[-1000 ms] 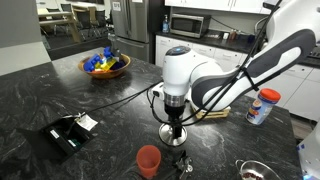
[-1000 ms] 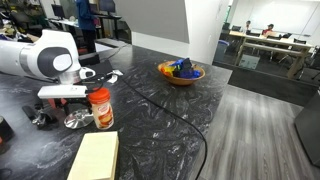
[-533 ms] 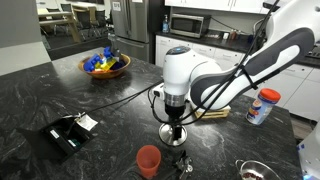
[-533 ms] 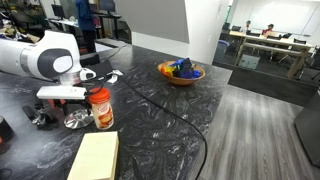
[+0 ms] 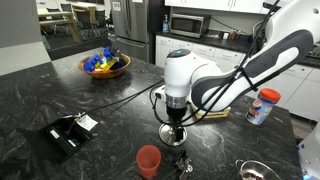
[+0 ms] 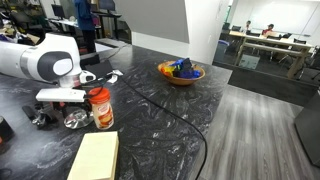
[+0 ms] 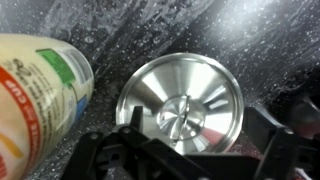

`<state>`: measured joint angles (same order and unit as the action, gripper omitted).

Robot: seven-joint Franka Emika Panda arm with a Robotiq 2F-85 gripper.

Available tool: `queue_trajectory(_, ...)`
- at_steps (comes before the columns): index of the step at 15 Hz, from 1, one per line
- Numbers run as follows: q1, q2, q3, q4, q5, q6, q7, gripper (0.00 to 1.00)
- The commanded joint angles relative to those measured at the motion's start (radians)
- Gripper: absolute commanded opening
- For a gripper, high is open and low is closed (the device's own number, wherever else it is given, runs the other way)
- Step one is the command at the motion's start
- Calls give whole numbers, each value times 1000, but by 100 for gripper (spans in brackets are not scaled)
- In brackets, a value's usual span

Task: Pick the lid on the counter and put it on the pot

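The lid (image 7: 185,100) is a round shiny silver disc with a central knob. It lies flat on the black speckled counter right under my gripper, and it shows in both exterior views (image 5: 171,136) (image 6: 72,119). My gripper (image 7: 198,135) hangs just above it, open, with one dark finger on each side of the knob and nothing held. It also shows in both exterior views (image 5: 175,128) (image 6: 63,106). A shiny round rim at the bottom right edge looks like the pot (image 5: 255,170); it is partly cut off.
A canister with an orange cap (image 6: 100,108) (image 7: 40,95) stands close beside the lid. A red cup (image 5: 148,160) stands in front. A wooden bowl of coloured items (image 5: 105,65) (image 6: 181,72), a black device (image 5: 68,133) and a yellow pad (image 6: 93,158) are also on the counter.
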<state>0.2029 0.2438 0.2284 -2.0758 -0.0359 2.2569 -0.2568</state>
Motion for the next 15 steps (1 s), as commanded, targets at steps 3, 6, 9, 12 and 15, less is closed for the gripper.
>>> queue_trajectory(3,-2,-7,2,-12,7,7,1,66)
queue_trajectory(6,-4,-6,1,-11,11,10,5,46)
queue_trajectory(9,-7,-9,0,-11,15,14,9,24)
queue_trajectory(12,-9,-13,-1,-11,18,15,14,5)
queue_trajectory(15,-9,-16,-3,-14,17,14,21,0)
